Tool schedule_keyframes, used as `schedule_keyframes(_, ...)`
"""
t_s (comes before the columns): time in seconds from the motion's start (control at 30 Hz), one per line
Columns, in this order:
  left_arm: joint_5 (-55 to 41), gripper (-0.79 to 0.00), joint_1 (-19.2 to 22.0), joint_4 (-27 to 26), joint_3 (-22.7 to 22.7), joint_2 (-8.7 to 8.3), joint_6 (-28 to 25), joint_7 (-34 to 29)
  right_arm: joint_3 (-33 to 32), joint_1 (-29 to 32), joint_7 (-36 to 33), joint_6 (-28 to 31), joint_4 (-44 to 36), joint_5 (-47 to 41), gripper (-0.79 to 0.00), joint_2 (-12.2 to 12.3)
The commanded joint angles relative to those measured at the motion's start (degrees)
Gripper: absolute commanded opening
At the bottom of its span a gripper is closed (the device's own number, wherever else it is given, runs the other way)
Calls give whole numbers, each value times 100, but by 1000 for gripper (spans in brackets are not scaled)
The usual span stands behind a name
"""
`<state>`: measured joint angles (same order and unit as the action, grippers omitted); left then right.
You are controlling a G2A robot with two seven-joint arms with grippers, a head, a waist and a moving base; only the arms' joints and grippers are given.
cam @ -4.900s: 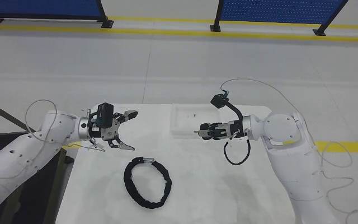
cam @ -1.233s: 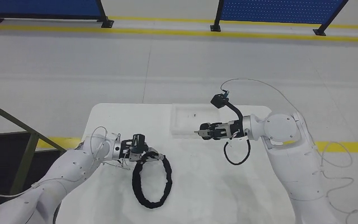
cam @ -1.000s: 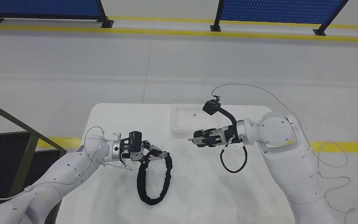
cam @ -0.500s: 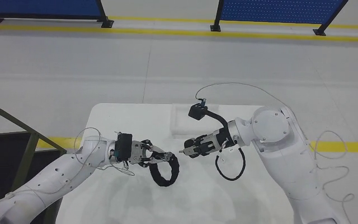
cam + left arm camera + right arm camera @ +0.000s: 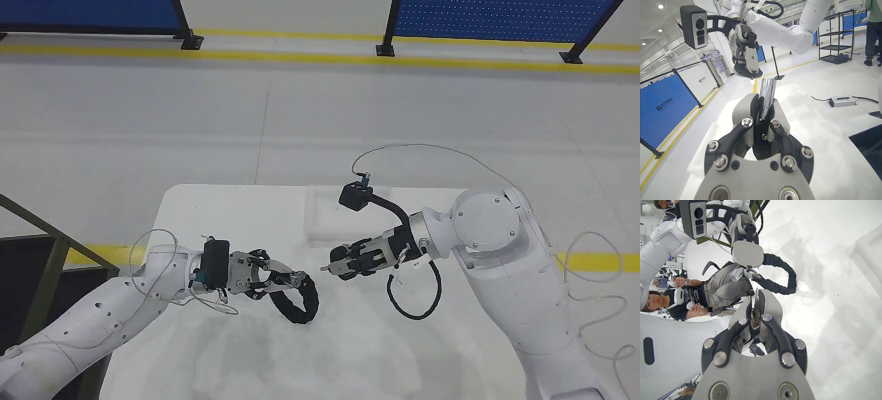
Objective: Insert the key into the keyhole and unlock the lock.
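Aligning: my left gripper (image 5: 284, 283) clamps the lock (image 5: 766, 92), right gripper (image 5: 334, 268) pinches the key (image 5: 756, 296) near the keyhole (image 5: 732, 276), next square up and push in

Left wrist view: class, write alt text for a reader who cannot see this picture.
The left pincer grips the lock's chrome cylinder, its end pointing toward the right pincer, which holds the key close to it, not yet inserted. A white table lies below.
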<state>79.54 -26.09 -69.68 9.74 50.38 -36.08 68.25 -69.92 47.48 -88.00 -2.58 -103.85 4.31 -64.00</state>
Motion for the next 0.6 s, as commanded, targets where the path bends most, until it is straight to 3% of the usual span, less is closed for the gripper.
schedule_keyframes(0.0,0,-785,0,0,0,0,0,0,0,0,0,0,0,0,-785,0)
schedule_keyframes(0.27,-580,-785,-267,-79,133,46,-208,-212,261,-176,0,-466,-486,-92,-785,105)
schedule_keyframes(0.37,-468,-785,-237,69,259,61,-197,-216,467,-471,0,-809,-765,-285,-785,234)
schedule_keyframes(0.57,-486,-785,-256,-229,415,79,-147,-151,1027,-1295,0,-1371,-1053,-653,-785,549)
